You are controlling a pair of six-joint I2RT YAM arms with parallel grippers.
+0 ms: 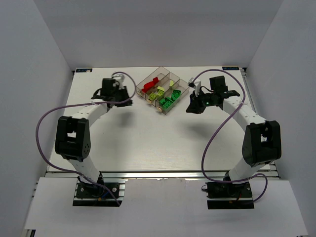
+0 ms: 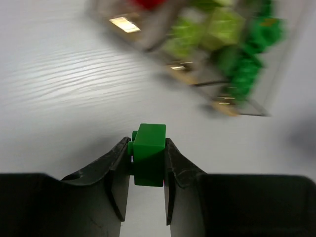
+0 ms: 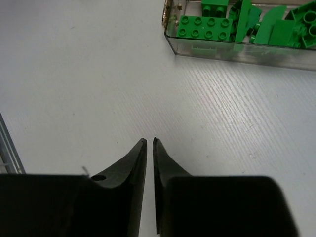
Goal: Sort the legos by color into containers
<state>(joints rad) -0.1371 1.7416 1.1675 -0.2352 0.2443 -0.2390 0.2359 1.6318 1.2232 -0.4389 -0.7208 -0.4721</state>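
Note:
The clear smoky containers [image 1: 174, 78] stand at the back middle of the table, with red legos [image 1: 149, 84], pale yellow-green legos [image 1: 159, 92] and dark green legos [image 1: 167, 101] in separate compartments. My left gripper [image 2: 146, 148] is shut on a dark green lego [image 2: 149, 150] and holds it above the table, left of the containers [image 2: 148, 24], which look blurred in the left wrist view. My right gripper [image 3: 149, 142] is shut and empty, above bare table right of the containers. The right wrist view shows the dark green legos [image 3: 237, 24] in the nearest compartment [image 3: 247, 52].
White walls enclose the table on three sides. A metal rail [image 3: 7, 148] runs along the table's front edge. Purple cables [image 1: 49, 113] loop beside both arms.

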